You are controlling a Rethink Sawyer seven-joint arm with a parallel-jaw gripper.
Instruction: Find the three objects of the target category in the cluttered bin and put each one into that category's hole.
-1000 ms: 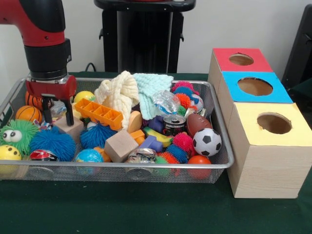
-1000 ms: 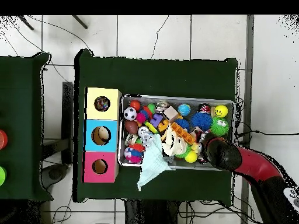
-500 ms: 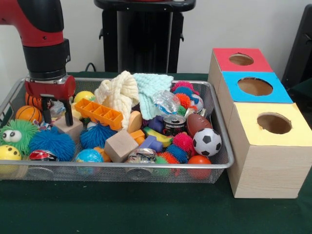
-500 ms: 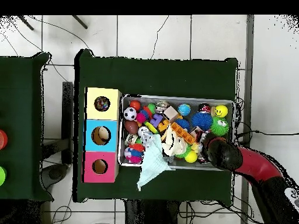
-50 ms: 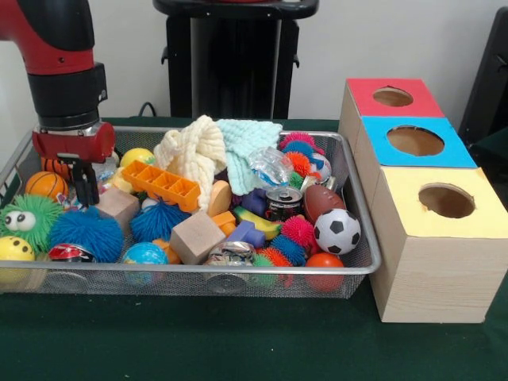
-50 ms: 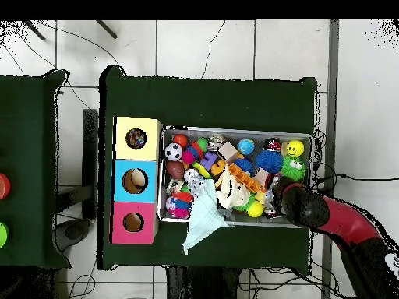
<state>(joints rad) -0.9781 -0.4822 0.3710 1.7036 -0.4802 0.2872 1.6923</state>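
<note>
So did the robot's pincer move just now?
Yes. In the front view the pincer has slid left, away from the orange tray and toward the bin's left end, near the basketball. Its fingers have also drawn closer together.

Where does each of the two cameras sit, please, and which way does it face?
Front view: sits across the table, facing the robot, looking at the wire bin and the three-hole box; the red and black arm comes down at left, its pincer shut over the toys.
Overhead view: sits above, looking straight down; the arm enters from lower right.
Both share the bin, the box, the arm and the soccer ball.
</note>
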